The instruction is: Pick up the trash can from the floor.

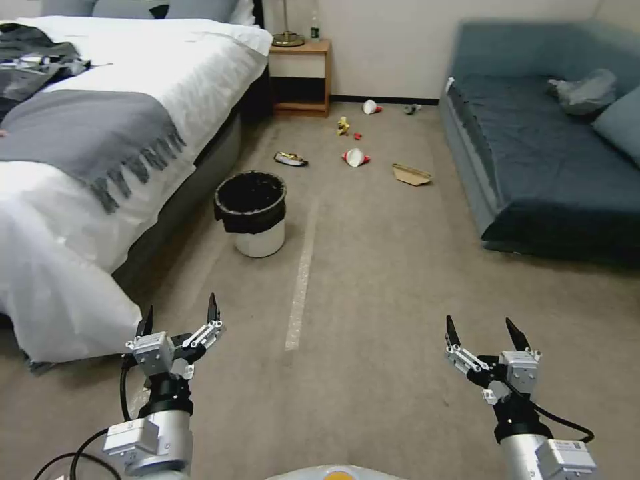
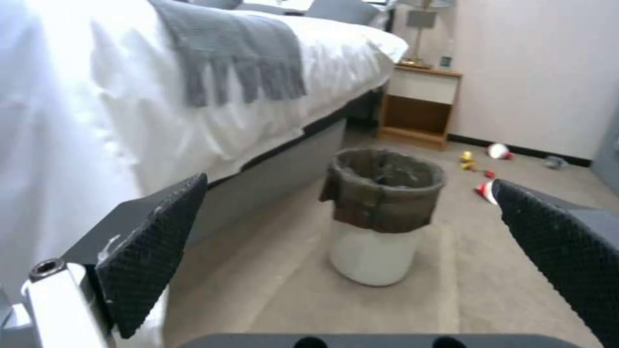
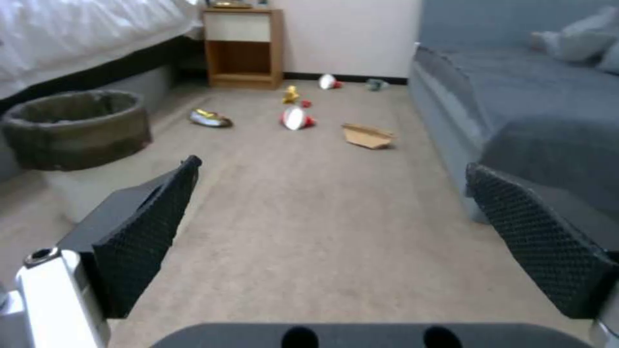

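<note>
Both tools, left [image 1: 179, 315] and right [image 1: 485, 332], released, well short of upright, seemingly empty trash can [image 1: 255, 217].

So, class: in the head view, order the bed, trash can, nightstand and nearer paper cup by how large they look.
1. bed
2. trash can
3. nightstand, similar to the can; it stands farther away, so true size is unsure
4. paper cup

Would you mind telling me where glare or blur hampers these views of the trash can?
Head view: trash can evenly lit and crisp. Left wrist view: the white bed cover is blown out by glare, yet the can reads clearly between the left gripper fingers. Right wrist view: the can's near side is blurred.
</note>
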{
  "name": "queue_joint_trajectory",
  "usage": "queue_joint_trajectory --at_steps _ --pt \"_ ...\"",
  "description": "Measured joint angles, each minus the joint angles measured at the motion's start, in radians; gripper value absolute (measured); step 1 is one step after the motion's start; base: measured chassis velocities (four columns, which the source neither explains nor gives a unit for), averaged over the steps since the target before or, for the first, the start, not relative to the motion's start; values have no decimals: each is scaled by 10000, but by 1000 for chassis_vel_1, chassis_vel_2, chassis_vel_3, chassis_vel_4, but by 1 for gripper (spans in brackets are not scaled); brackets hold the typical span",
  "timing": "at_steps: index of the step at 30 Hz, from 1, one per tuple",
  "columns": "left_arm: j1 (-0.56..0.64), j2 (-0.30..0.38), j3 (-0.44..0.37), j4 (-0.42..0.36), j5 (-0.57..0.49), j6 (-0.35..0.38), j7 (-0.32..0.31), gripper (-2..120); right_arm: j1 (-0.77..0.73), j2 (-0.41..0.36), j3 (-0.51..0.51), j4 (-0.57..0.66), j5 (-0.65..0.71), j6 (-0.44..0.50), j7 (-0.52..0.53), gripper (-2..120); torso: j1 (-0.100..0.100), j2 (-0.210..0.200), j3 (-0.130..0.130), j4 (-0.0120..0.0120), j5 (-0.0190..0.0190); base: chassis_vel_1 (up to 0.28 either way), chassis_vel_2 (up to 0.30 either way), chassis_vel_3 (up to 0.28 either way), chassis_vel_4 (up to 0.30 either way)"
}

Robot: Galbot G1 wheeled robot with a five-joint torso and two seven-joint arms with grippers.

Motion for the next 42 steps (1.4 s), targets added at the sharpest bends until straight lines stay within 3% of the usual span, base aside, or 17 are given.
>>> queue_joint_trajectory --at_steps 42 --pt "78 -148 -8 -24 54 -268 31 100 -44 -52 -2 -221 63 373 -277 100 0 0 0 0 0 12 10 9 11"
